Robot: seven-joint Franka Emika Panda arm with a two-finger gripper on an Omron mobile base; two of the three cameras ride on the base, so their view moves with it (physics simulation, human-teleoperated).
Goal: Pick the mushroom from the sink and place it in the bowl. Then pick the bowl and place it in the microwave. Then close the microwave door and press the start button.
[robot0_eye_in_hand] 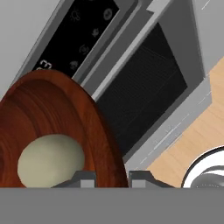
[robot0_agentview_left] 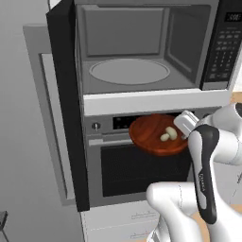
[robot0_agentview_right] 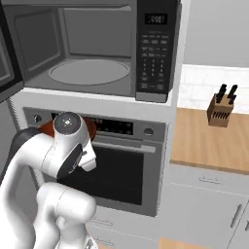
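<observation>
I have the gripper [robot0_agentview_left: 182, 126] pinched onto the right-hand rim of the bowl [robot0_agentview_left: 153, 134], its fingers squeezed close with the wooden edge between them. In the hand view the two dark fingertips [robot0_eye_in_hand: 89, 178] sit on either side of that rim, one inside the bowl [robot0_eye_in_hand: 52, 118] and one outside.

The bowl is off any surface, carried out to the left of the gripper in front of the oven [robot0_agentview_left: 137, 165], level with the oven's control strip. It tilts a little toward me. The mushroom [robot0_agentview_left: 168, 134] lies inside the bowl, close to the gripped edge, just left of the fingers; from the hand view it is the pale rounded lump [robot0_eye_in_hand: 50, 159] right beside the inner fingertip.

Above the gripper, the microwave [robot0_agentview_left: 142, 47] stands with its cavity showing and the round turntable bare. Its door [robot0_agentview_left: 66, 104] is swung wide, hanging up and well to the left of the gripper. The keypad [robot0_agentview_left: 222, 52] is up and to the right.

From the right base view the arm covers most of the bowl [robot0_agentview_right: 44, 127], with a sliver of red-brown rim showing beside the arm. A knife block [robot0_agentview_right: 221, 109] stands on the wooden counter [robot0_agentview_right: 209, 141], well off to the right.
</observation>
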